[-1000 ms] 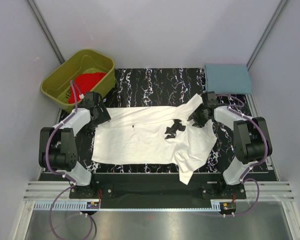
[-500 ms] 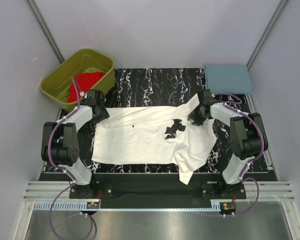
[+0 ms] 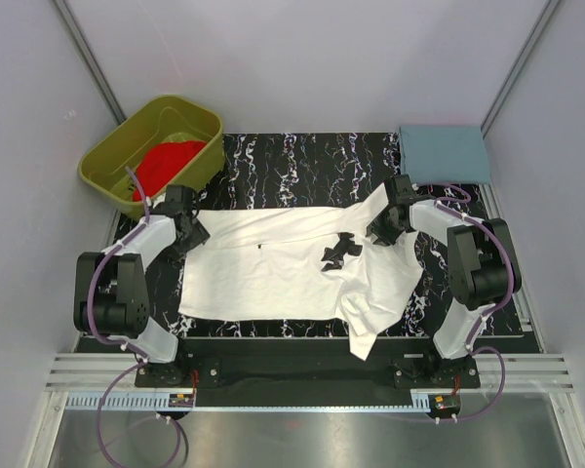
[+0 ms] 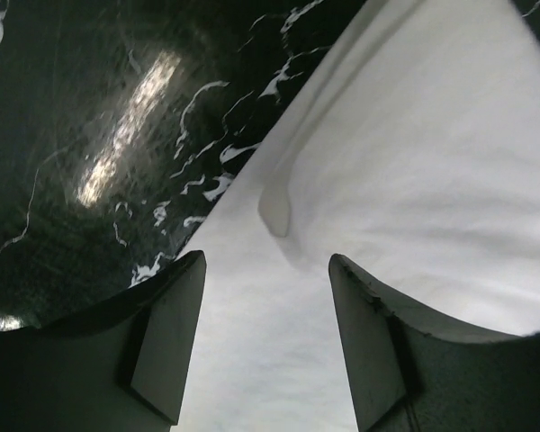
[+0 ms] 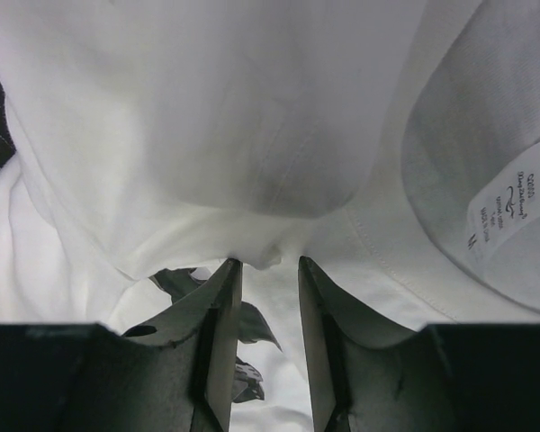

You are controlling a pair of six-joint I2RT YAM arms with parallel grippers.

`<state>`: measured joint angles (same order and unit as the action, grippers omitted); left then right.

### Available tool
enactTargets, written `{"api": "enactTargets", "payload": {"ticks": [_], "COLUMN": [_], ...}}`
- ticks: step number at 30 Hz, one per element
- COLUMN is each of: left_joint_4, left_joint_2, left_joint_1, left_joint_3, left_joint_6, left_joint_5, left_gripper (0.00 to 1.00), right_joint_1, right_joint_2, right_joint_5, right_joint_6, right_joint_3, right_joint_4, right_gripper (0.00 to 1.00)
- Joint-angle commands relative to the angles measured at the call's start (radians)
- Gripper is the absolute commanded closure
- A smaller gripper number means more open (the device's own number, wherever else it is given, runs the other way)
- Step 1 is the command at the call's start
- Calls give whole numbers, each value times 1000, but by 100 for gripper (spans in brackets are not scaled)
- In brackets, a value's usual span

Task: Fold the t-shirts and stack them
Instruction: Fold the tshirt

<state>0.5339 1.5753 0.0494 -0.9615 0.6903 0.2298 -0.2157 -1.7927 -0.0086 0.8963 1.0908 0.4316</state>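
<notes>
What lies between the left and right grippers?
The white t-shirt, spread on the marbled mat, fills the stretch from left gripper to right gripper; the top view shows it.

White t-shirt (image 3: pixel 283 273) lies spread out flat; red t-shirt (image 3: pixel 166 161) sits crumpled in tub (image 3: pixel 105 156).

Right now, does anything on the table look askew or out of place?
The white t-shirt lies skewed on the mat: its near-right part is bunched and droops over the near edge. Nothing looks spilled or damaged.
</notes>
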Motion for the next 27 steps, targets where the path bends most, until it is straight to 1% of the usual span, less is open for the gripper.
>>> {"api": "enactTargets", "payload": {"ticks": [1,3,6,8,10,14,15,16,17,18,19,20,21,27], "left_joint_4": [-9,-11,3,-26,-78,-84,-78,-78,-75,-68,-61,-57,-49,-32], "left_joint_2": [-61,-54,-12,5,11,35,38,48,48,51,49,48,40,-17], "left_joint_1": [-11,-11,-11,-11,-11,-11,-11,-11,-11,-11,-11,-11,-11,-10], "left_joint_3": [43,43,30,38,52,26,21,14,-2,-9,-19,-32,-40,-92], "left_joint_6": [144,169,173,167,164,150,144,140,129,124,120,114,110,74], "left_joint_5": [-23,-34,-3,6,-3,-3,5,6,12,16,26,28,31,94], "left_gripper": [37,37,37,37,39,43,45,51,63,72,78,92,99,100], "right_joint_1": [-5,-7,-5,-5,-5,-7,-7,-5,-7,-7,-5,-5,-5,-7], "right_joint_2": [6,0,3,3,3,1,3,3,1,1,1,0,3,53], "right_joint_5": [30,21,18,16,16,13,13,12,12,13,13,13,13,30], "right_joint_6": [-7,-5,-5,-13,-16,-20,-20,-22,-26,-28,-39,-45,-49,-102], "right_joint_3": [43,44,41,41,40,38,35,35,35,41,44,49,63,151], "right_joint_4": [-2,-4,-13,-16,-19,-30,-33,-34,-37,-36,-36,-31,-27,128], "right_gripper": [62,62,63,63,64,65,66,68,73,78,84,100,100,100]}}
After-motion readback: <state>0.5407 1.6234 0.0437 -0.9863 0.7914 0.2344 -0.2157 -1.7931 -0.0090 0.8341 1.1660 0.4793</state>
